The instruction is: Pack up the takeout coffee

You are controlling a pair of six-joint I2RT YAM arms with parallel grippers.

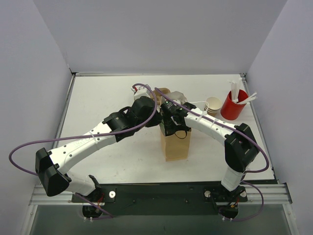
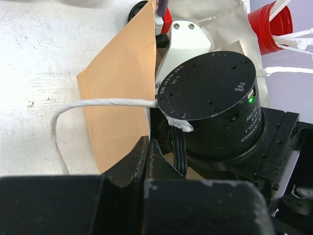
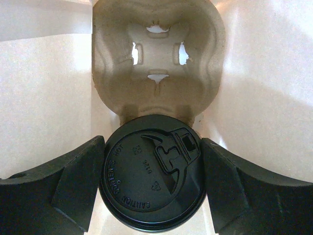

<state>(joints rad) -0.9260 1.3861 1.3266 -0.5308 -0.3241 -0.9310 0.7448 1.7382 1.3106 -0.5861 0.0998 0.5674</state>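
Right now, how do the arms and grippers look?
The left arm and the right arm have white links joined by black joints, and a purple cable runs along each. The right arm's wrist motor is a round black cap with white print and a green light. The left gripper and right gripper have black fingers; the right fingers are broad wedges.

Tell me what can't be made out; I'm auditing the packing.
- The cup under the lid: right wrist view, lid covers it.
- Mouth of the bag: top view, arms cover it.
- Whether the left gripper pinches the bag: left wrist view, its fingers hide the contact.
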